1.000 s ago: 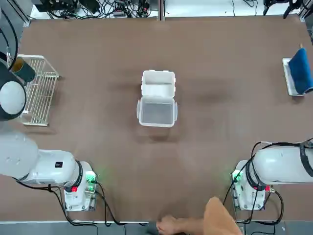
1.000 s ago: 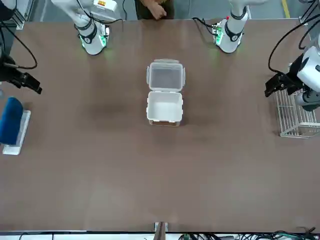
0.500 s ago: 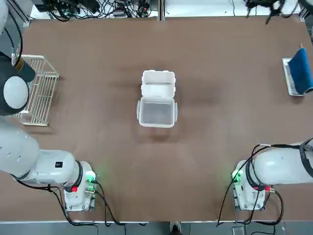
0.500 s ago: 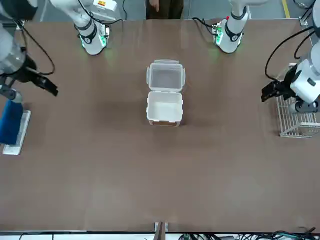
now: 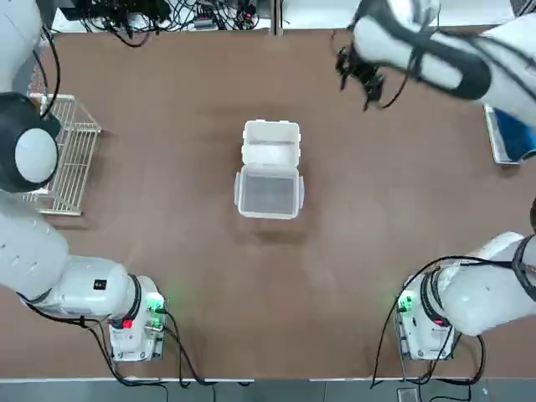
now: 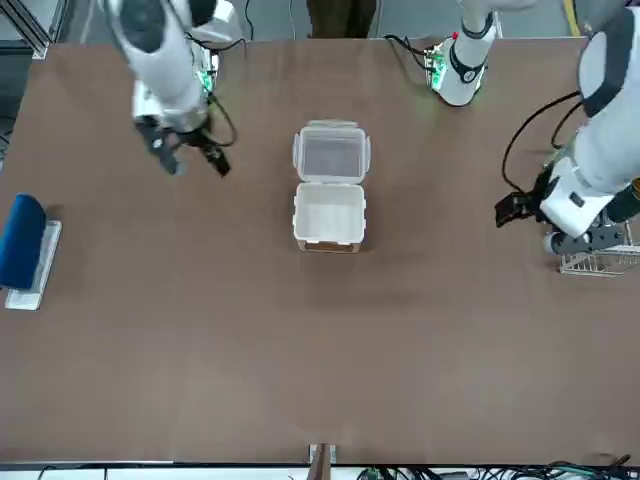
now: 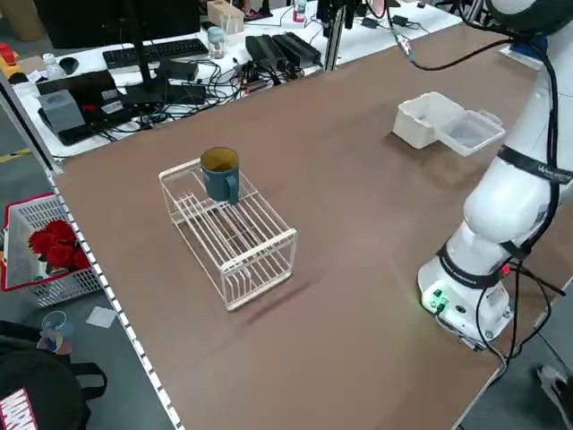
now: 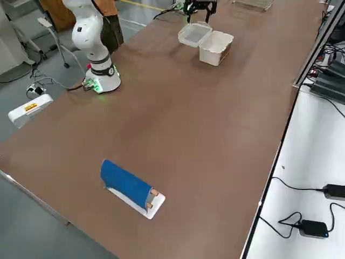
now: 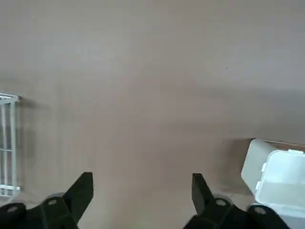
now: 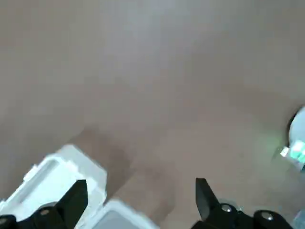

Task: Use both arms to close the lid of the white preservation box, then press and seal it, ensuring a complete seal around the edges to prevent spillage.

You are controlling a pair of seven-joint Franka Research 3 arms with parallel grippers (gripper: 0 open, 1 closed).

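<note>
- Right gripper (image 10: 142, 183): fingers spread wide with nothing between them; it hangs over the table to the right of the box, toward the side away from the robot's bases.
- Left gripper (image 9: 142, 181): also wide open and holding nothing, over the left part of the table near the wire rack.
- Box (image 6: 330, 214): sits open around the middle of the table, touched by neither gripper, its hollow side facing up.
- Lid (image 5: 269, 193): folded fully back from the box, on the side nearer the robot's bases, joined along one edge of the box.
- Wire rack (image 7: 235, 237): white, standing on the table well to the left of the box.
- Mug (image 7: 220, 176): blue-green outside and brownish inside, upright on the rack.
- Blue cloth (image 8: 126, 183): draped over a white tray (image 8: 156, 206) at the table's right side.
- Table (image 5: 251, 318): brown, under all of these.
- Person (image 6: 342, 18): dark-trousered legs show beyond the robot-side edge.
</note>
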